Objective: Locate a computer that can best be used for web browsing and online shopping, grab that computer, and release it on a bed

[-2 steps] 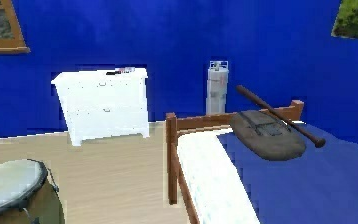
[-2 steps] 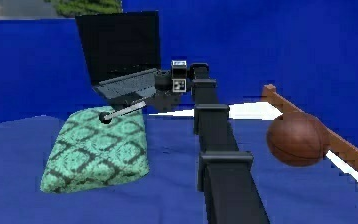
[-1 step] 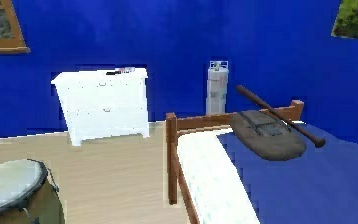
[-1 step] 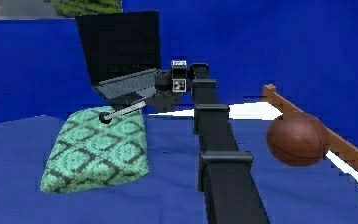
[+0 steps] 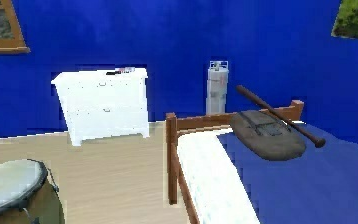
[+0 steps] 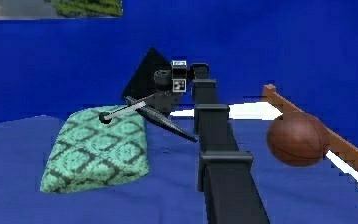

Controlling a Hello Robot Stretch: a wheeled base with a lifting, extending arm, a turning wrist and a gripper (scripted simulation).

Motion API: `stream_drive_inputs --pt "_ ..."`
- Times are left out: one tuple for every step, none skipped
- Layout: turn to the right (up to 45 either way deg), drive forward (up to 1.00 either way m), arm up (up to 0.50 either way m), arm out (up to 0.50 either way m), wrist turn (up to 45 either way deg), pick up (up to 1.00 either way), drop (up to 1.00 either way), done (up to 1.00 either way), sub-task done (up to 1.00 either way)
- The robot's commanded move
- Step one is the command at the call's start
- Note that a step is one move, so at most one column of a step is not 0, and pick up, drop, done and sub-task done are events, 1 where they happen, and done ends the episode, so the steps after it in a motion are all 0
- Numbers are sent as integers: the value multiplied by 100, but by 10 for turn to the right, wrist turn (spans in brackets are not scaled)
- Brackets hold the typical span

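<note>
Drum [image 5: 22, 195]: a round drum is seen at the forward view's lower left corner, nearest of all, standing on the floor [image 5: 117, 170].
Open floor: a bare pale stretch is left between the drum, the dresser and the bed's foot corner.
Bed [image 5: 171, 150]: a wooden corner post and foot rail are shown at the forward view's lower middle, with white bedding beside the rail and a blue cover [image 6: 27, 205] beyond.
Arm [image 6: 227, 170]: a dark bar is seen reaching out over the blue cover.
Pillow [image 6: 97, 150]: a green patterned pillow is laid on the cover, left of the arm.
Ball [image 6: 297, 140]: a brown ball is set against the bed's wooden side rail [image 6: 279, 98], right of the arm.
Gripper [image 6: 127, 108]: its fingers are seen over the pillow's far corner; whether anything is held cannot be told.
Laptop [image 6: 147, 75]: a black angled panel is seen right at the gripper, above the cover past the pillow's far edge; whether it rests there or is lifted cannot be told.
Bat [image 5: 277, 113]: laid aslant on the cover near the far edge, across a dark flat thing [image 5: 272, 138].
Dresser [image 5: 102, 105]: white, set against the far blue wall.
Tower [image 5: 217, 88]: a pale upright unit is placed in the far corner, between dresser and bed.
</note>
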Motion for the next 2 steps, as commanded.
stream_drive_inputs --pt "0 0 2 0 0 0 0 0 0" --pt "0 0 0 -8 0 0 0 0 0"
